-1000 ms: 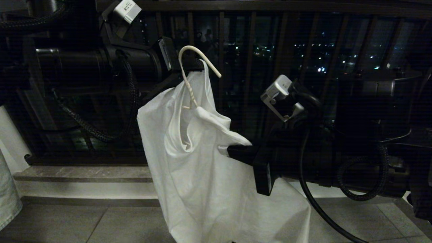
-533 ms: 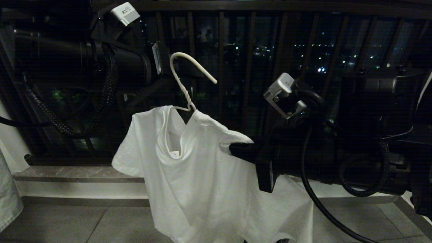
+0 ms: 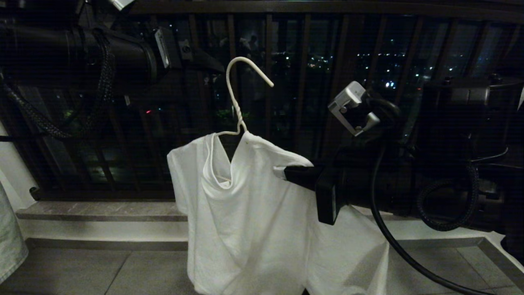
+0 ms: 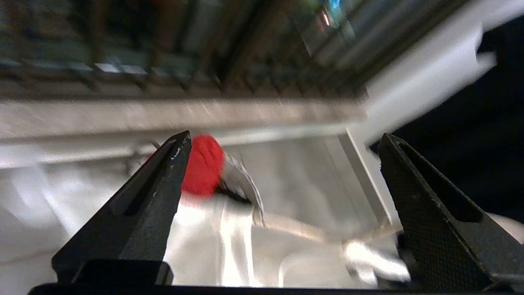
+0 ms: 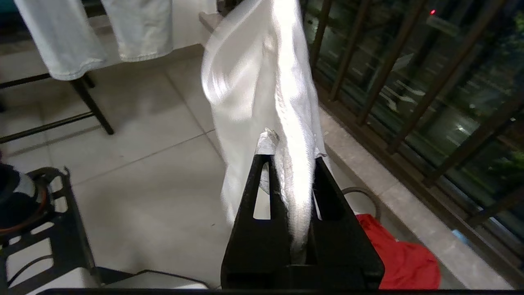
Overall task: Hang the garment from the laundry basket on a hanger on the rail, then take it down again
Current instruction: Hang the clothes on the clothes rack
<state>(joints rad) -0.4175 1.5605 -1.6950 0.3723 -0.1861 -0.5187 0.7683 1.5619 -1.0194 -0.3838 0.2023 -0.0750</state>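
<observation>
Head view: I am holding the white T-shirt (image 3: 245, 221) up in front of the dark balcony railing (image 3: 303, 49). It is hanging on the thin white wire hanger (image 3: 239, 98). My right gripper (image 3: 286, 174) is pinching one shoulder with its fingers squeezed tight on the cloth. My left gripper (image 4: 282, 213) is up high beside the hook, with its fingers spread wide and holding nothing. I am worrying that the hanger could tip and slide out of the neck, because only one side is being held.
</observation>
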